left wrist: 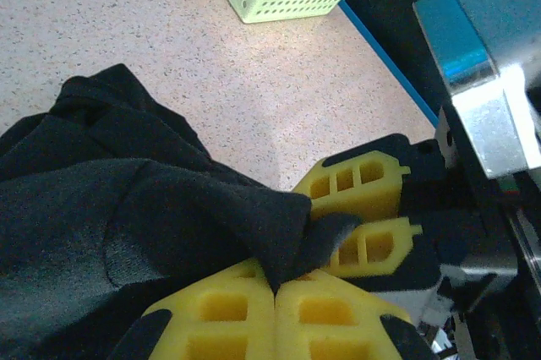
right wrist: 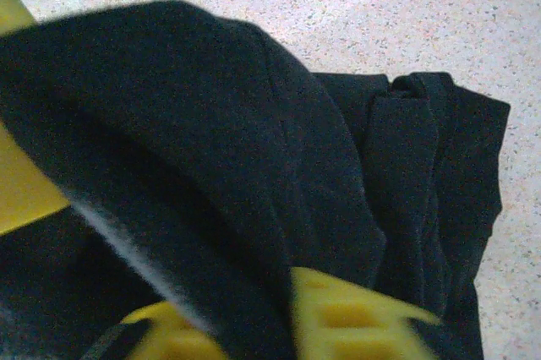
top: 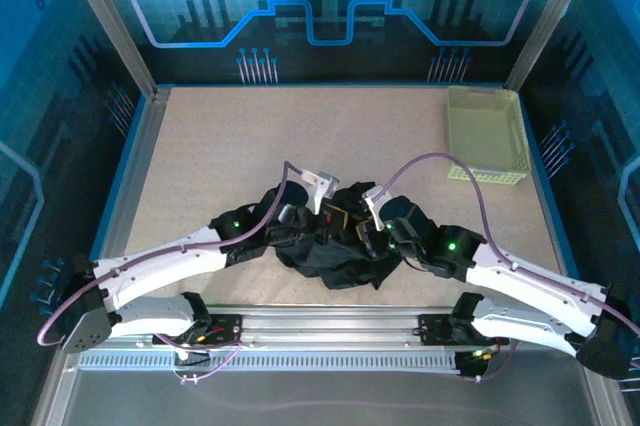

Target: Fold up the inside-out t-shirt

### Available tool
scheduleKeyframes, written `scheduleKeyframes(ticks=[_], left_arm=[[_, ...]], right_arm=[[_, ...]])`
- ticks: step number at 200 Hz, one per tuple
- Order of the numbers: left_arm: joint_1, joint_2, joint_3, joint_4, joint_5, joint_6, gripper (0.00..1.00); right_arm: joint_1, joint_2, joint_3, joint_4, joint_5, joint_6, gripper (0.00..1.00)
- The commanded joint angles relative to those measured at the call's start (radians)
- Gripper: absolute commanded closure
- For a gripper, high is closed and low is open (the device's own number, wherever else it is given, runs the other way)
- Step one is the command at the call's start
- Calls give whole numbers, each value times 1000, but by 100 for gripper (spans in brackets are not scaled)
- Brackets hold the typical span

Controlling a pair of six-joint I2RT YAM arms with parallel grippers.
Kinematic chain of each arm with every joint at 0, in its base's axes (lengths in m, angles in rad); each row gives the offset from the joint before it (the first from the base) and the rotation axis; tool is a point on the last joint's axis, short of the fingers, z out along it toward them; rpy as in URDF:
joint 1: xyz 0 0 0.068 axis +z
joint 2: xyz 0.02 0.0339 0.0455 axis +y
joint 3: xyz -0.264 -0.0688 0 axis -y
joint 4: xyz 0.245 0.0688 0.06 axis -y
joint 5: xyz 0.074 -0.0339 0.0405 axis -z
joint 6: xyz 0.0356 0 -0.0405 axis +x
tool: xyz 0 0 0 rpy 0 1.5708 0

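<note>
**Inside-out t-shirt (top: 338,254) bunched at six o'clock, left pincer clenched on it, right one closing**

From the top camera we see the plain black, soft fabric, short-sleeved garment lying in a crumpled heap on the speckled beige table (top: 220,146). It sits toward six o'clock, close to the near edge and between the two arms.

The left gripper (left wrist: 275,288), with blocky yellow fingers, reaches in from the heap's nine o'clock. In its own wrist view we see its jaws pressed together with a fold of black cloth pinched in the seam between them.

The right gripper (left wrist: 331,221) comes in from the heap's three o'clock, just beside the left one. A tongue of the same fabric lies between its yellow fingers, which are still closing on the shirt. Its own wrist view is blurred, with dark cloth draped across its fingers.

The pale yellow-green perforated plastic basket (top: 487,174) stands at about two o'clock on the table, well apart from the shirt.
</note>
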Motion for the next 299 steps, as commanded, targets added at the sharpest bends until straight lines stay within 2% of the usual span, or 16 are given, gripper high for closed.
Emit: scheduleKeyframes(ticks=[1,36,58,82,102,120,145,186,217,228,244,259,274,299], left_arm=[[31,-19,-30,28,31,-14,100],[99,-17,-71,-4,-7,-4,83],[100,-25,-56,-79,-91,39,63],[94,-64,-58,-127,-139,79,51],[47,-135,-72,-140,-218,124,47],[-40,-205,-88,-130,-309,184,45],[-106,-252,-107,-82,-320,238,42],[-132,-155,-72,-66,-321,247,40],[-133,-51,-39,-71,-349,217,23],[-131,-17,-32,-68,-367,208,20],[-129,35,-16,-74,-395,195,21],[-107,67,-1,-85,-397,170,31],[-73,64,-28,-40,-330,152,42],[-16,19,-118,79,-150,150,67]], right_arm=[[8,-22,51,28,-34,3,100],[-10,-85,63,30,-121,30,100],[-52,-121,48,60,-213,66,100],[-92,-140,30,112,-308,107,100],[-115,-141,23,145,-357,127,100],[-130,-139,26,163,-387,136,100],[-133,-131,43,158,-380,132,100],[-135,-118,62,159,-362,131,100],[-134,-109,65,147,-352,128,100],[-133,-108,63,146,-355,126,100],[-132,-105,62,136,-347,124,100],[-132,-109,63,119,-340,118,100],[-132,-122,63,92,-314,112,100],[-152,-163,57,57,-275,110,100]])
